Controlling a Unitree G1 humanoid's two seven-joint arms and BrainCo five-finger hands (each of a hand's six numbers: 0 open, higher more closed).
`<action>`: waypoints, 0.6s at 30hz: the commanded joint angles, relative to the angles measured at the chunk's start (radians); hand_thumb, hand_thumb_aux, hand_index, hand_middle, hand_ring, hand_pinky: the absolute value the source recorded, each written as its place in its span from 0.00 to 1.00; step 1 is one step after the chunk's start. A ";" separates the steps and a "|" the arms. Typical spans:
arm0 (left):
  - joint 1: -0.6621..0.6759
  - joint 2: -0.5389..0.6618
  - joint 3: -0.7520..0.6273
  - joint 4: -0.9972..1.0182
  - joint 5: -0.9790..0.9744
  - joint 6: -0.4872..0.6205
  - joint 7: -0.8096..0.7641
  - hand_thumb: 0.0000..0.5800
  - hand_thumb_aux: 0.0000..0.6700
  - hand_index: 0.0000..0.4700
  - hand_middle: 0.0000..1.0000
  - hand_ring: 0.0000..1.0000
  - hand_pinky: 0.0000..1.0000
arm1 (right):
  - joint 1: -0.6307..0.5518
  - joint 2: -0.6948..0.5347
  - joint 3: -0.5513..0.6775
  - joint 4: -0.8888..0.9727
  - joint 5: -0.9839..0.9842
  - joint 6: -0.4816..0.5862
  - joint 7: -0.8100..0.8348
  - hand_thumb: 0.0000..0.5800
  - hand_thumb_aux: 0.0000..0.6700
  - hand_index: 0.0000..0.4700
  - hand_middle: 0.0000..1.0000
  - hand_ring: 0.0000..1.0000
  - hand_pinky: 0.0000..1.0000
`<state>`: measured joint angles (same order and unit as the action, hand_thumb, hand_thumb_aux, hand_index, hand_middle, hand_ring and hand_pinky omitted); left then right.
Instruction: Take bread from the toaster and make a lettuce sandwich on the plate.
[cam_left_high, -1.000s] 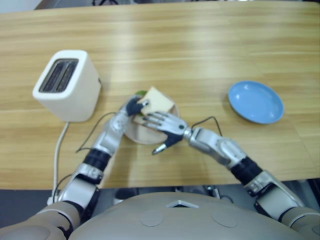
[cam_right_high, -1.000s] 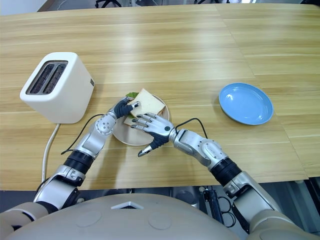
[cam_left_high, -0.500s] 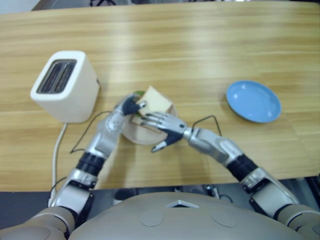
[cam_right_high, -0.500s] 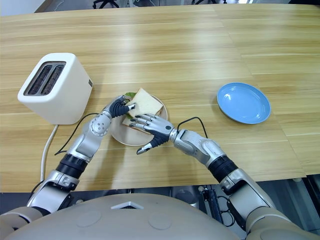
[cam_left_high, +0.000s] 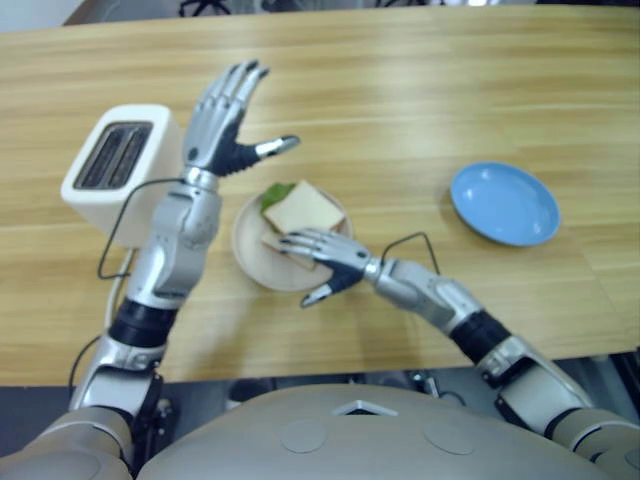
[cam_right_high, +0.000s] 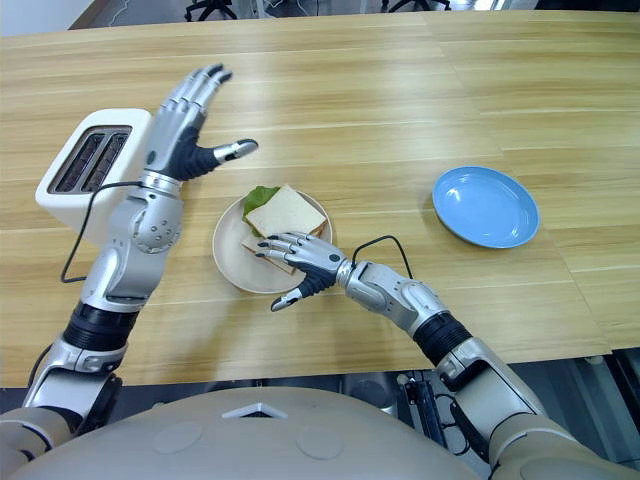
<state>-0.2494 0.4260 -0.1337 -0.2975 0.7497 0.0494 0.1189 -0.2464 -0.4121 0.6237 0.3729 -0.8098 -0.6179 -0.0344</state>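
Observation:
A beige plate (cam_right_high: 228, 262) in front of me holds a sandwich: a top slice of bread (cam_right_high: 287, 212) over green lettuce (cam_right_high: 259, 196) and a lower slice. My right hand (cam_right_high: 300, 256) rests over the plate's near right rim with its fingers spread, touching the lower slice's edge. My left hand (cam_right_high: 185, 125) is raised high above the table, open with fingers spread, between the toaster (cam_right_high: 85, 181) and the plate. The white toaster stands at the left with its two slots dark.
A blue plate (cam_right_high: 485, 206) lies bare on the right of the wooden table. The toaster's white cord (cam_left_high: 112, 303) runs down to the near table edge. Thin black cables run along both arms, one looping on the table by my right wrist.
My left hand has let go of the top bread slice and risen up and to the left, opening wide. The slice now lies flat on the lettuce. The right hand stayed put.

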 joint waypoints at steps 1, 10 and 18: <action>0.026 0.006 0.036 -0.002 -0.022 -0.028 0.001 0.00 0.00 0.00 0.00 0.00 0.00 | 0.044 -0.021 0.065 0.084 -0.036 0.018 0.086 0.00 0.00 0.00 0.00 0.00 0.00; 0.107 -0.038 0.057 0.218 -0.201 -0.139 0.003 0.00 0.00 0.00 0.00 0.00 0.00 | 0.080 -0.054 -0.051 -0.192 0.062 -0.055 0.016 0.00 0.00 0.00 0.00 0.00 0.00; 0.121 -0.025 0.064 0.383 -0.251 -0.336 0.081 0.00 0.00 0.00 0.00 0.00 0.00 | 0.136 -0.007 -0.324 -0.513 0.440 -0.007 -0.005 0.00 0.00 0.00 0.00 0.00 0.00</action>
<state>-0.1275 0.3893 -0.0770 0.0337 0.5037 -0.2391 0.1776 -0.1332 -0.4280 0.3458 -0.0942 -0.4830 -0.6603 -0.0619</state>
